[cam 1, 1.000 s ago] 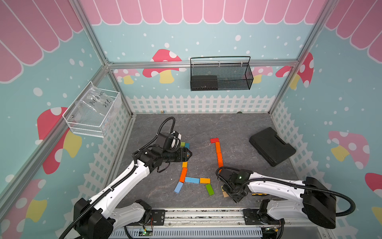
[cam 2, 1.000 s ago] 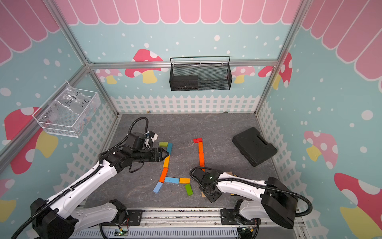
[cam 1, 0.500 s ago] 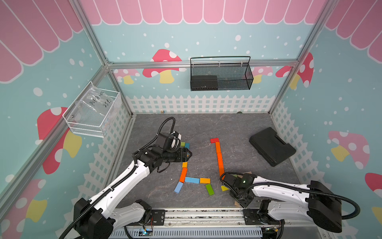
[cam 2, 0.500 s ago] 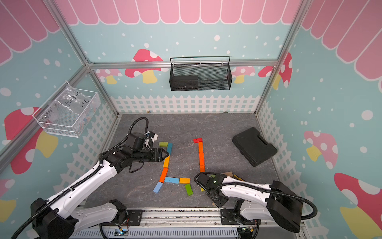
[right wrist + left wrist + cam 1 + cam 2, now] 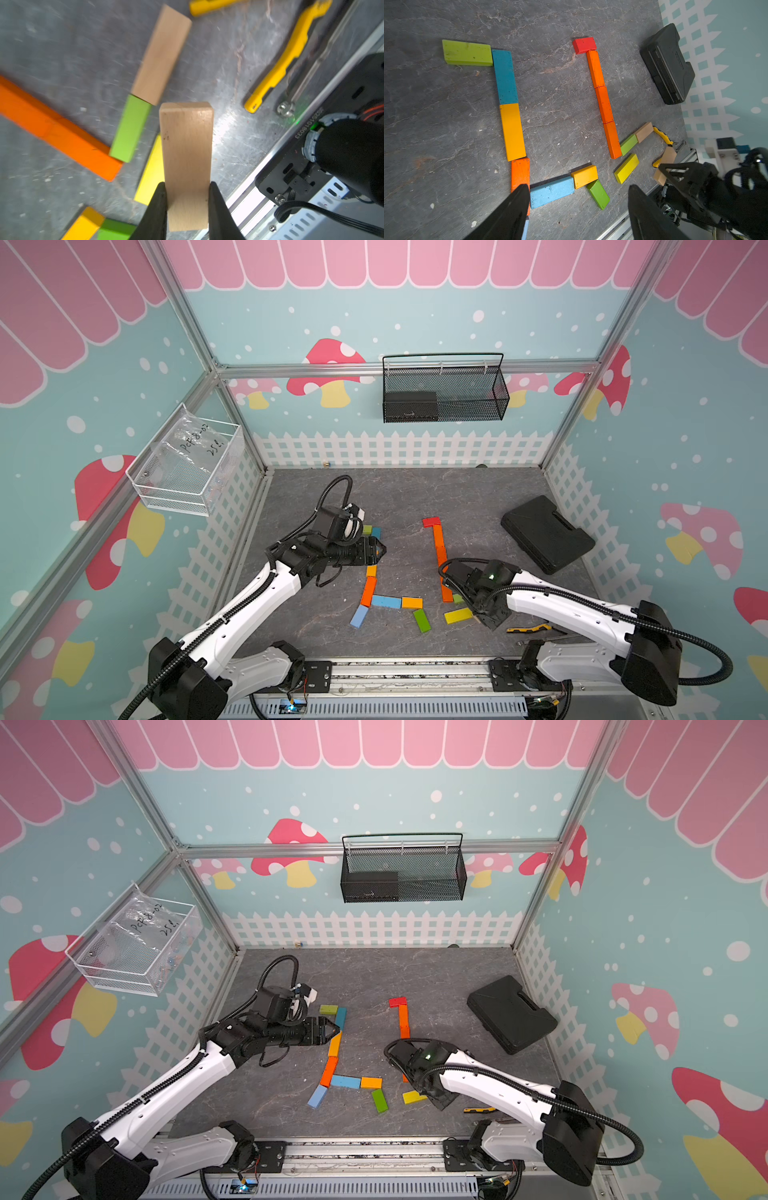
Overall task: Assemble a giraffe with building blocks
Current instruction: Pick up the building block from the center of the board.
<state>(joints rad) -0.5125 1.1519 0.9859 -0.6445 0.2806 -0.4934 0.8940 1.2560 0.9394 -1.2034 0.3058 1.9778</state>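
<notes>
Over grey slate (image 5: 62, 52), right gripper (image 5: 187, 184) clamps tan block (image 5: 187, 145); left gripper (image 5: 578, 187) gapes wide.

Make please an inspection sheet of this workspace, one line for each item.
Surface: grey table, small white specks.
Job's things: coloured blocks flat in two chains, some loose.
Clutter: black case, yellow pliers.
Fingers: left fingers open, empty; right fingers shut on a tan block.
Cables: black hoses looped on both arms.
Surroundings: wire basket and white mesh basket on the walls.
</notes>
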